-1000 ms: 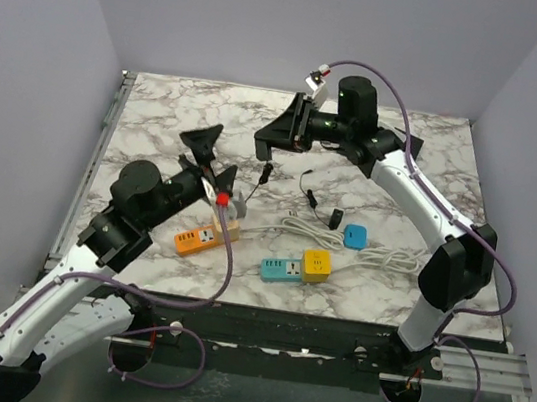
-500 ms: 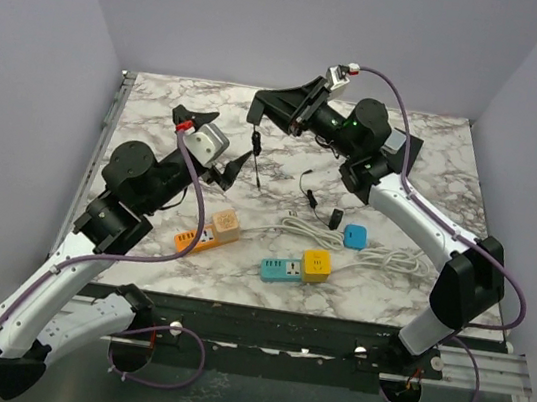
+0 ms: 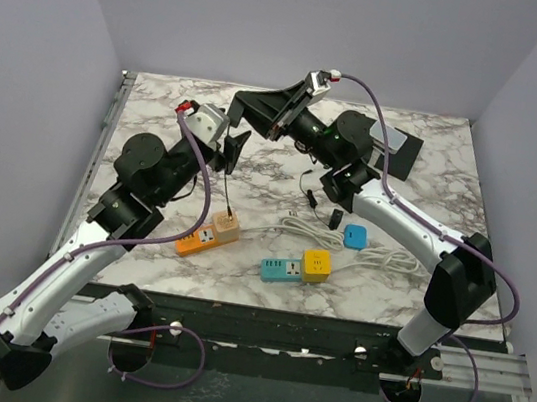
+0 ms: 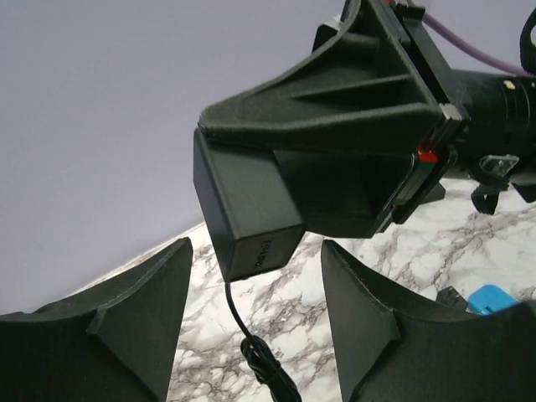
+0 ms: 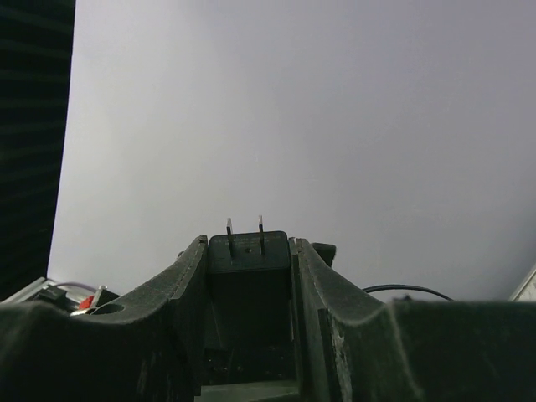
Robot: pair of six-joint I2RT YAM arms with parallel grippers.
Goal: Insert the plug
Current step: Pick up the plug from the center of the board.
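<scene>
Right fingers (image 5: pixel 186 293) clamp the plug (image 5: pixel 249 276), prongs out; left fingers (image 4: pixel 138 322), wide, with the plug just ahead, should close squarely on its body, clear of the cord (image 4: pixel 261 366).

The worktop (image 3: pixel 146 107) is lit softly and evenly from above, so that only faint, short shadows are cast under the arms. In the left wrist view the fingers (image 4: pixel 126 318) of the left pincer (image 4: pixel 255 247) are shown near-black and slightly soft, while the plug (image 4: pixel 247 218) beyond is kept sharper. In the right wrist view the plug is silhouetted against a pale blank wall, and the dark band at the left edge is perhaps shadow.
</scene>
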